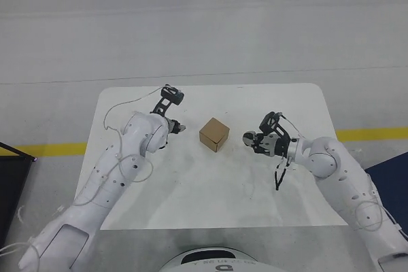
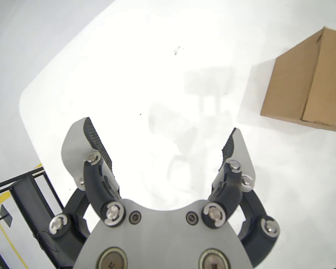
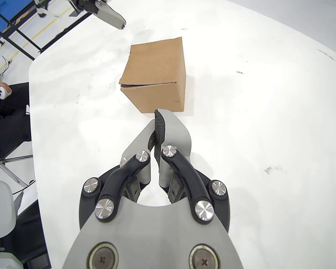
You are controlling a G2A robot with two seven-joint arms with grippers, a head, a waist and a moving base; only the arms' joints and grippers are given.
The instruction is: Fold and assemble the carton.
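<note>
While the carton (image 1: 214, 134) sits closed up as a box near the middle of the tabletop (image 1: 190, 197), a bit toward the far edge, we hold the left gripper (image 2: 161, 125) spread wide and empty, near the carton on its left-edge side. We have the right gripper (image 3: 158, 112) pinched together on nothing, tips pointing at the carton's other side, close but apart.

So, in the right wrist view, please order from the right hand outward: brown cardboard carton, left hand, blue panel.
1. Brown cardboard carton, directly ahead.
2. Left hand, beyond the carton.
3. Blue panel, farthest, in the room behind that hand.
</note>
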